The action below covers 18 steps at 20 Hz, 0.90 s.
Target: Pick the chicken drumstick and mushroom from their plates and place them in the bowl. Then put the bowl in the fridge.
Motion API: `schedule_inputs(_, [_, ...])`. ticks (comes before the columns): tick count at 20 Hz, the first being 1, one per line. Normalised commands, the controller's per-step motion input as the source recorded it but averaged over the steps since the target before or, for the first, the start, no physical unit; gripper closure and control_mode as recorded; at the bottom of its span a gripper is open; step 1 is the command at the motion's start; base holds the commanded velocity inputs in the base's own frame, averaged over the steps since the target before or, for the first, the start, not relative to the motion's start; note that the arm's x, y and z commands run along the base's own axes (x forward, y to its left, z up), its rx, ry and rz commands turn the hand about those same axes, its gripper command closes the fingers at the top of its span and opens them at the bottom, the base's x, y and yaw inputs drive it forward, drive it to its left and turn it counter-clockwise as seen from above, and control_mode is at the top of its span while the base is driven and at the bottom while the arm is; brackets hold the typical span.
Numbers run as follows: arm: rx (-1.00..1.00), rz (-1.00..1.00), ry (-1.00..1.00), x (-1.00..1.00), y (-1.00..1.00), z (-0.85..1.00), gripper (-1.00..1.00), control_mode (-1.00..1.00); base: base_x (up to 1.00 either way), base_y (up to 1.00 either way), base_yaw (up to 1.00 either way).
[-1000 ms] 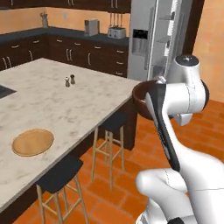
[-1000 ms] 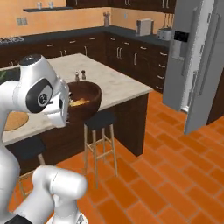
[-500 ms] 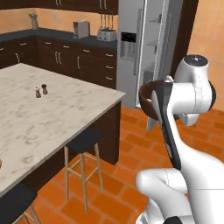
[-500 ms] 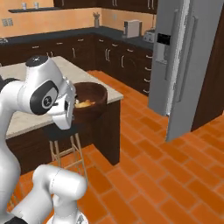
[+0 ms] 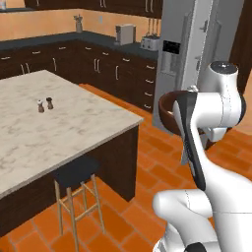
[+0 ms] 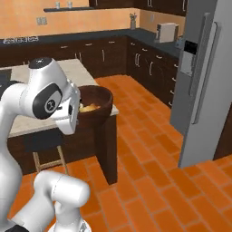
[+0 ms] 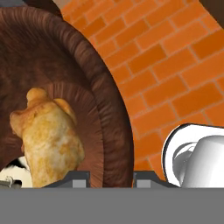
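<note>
The arm was raised and bent at the elbow, the hand at chest height above the orange brick floor (image 6: 136,149). The gripper (image 7: 107,175) was clenched on the rim of the bowl (image 6: 93,103), carried clear of the island counter (image 5: 59,128). The chicken drumstick (image 7: 50,140) lay inside the bowl. The fridge (image 6: 204,81) stood ahead, apart from the bowl.

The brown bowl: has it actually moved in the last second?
Yes. In the left base view the bowl has left the corner of the island counter and now hangs in front of the fridge.
</note>
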Motion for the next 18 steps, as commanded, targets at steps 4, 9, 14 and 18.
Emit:
schedule_inputs(4, [0.0, 0.0, 0.0, 0.0, 0.0, 0.0, 1.0, 1.0, 0.4, -1.0, 0.43])
schedule_inputs(9, [0.0, 0.0, 0.0, 0.0, 0.0, 0.0, 1.0, 1.0, 0.35, -0.97, 0.35])
schedule_inputs(14, [0.0, 0.0, 0.0, 0.0, 0.0, 0.0, 1.0, 1.0, 0.51, -0.77, 0.16])
schedule_inputs(18, [0.0, 0.0, 0.0, 0.0, 0.0, 0.0, 1.0, 1.0, 0.84, -0.59, 0.0])
